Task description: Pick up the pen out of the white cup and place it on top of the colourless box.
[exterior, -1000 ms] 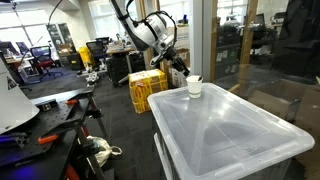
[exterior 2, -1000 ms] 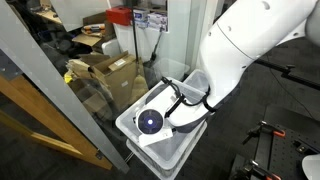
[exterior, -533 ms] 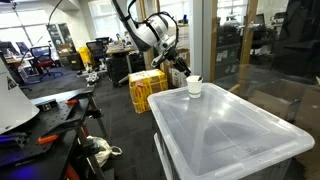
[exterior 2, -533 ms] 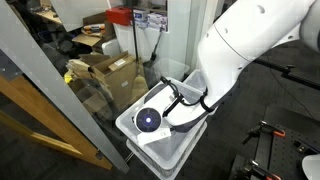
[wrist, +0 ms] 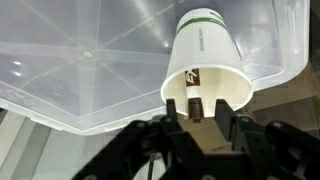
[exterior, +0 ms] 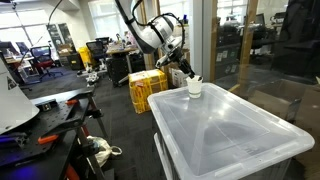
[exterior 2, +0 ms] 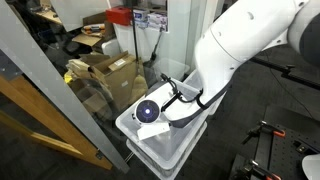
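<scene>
Currently gripper at mouth of white cup, cup standing on colourless box lid; fingers spread, flanking pen, not clamped.

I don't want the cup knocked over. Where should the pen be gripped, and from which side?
Best take the pen by its upper end, poking past the white cup rim, from above: it stands nearly upright, the rest walled in.

White cup on colourless box corner, pincer just above.
</scene>
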Action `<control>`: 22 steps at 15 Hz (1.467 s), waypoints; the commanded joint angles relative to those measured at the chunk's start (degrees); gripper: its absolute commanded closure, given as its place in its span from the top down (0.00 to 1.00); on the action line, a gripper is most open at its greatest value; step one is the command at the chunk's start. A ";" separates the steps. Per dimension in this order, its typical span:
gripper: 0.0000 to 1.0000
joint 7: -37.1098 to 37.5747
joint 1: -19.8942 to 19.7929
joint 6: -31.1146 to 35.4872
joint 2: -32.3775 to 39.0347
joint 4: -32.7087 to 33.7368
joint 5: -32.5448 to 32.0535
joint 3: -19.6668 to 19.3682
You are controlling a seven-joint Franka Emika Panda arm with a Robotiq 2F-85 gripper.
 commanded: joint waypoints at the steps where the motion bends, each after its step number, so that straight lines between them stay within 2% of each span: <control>1: 0.46 -4.52 -0.16 2.72 1.93 2.74 3.39 -1.01; 12: 0.47 -13.87 1.08 3.47 5.33 7.12 13.11 -3.27; 22: 0.47 -21.17 4.13 2.70 8.01 11.18 20.74 -6.73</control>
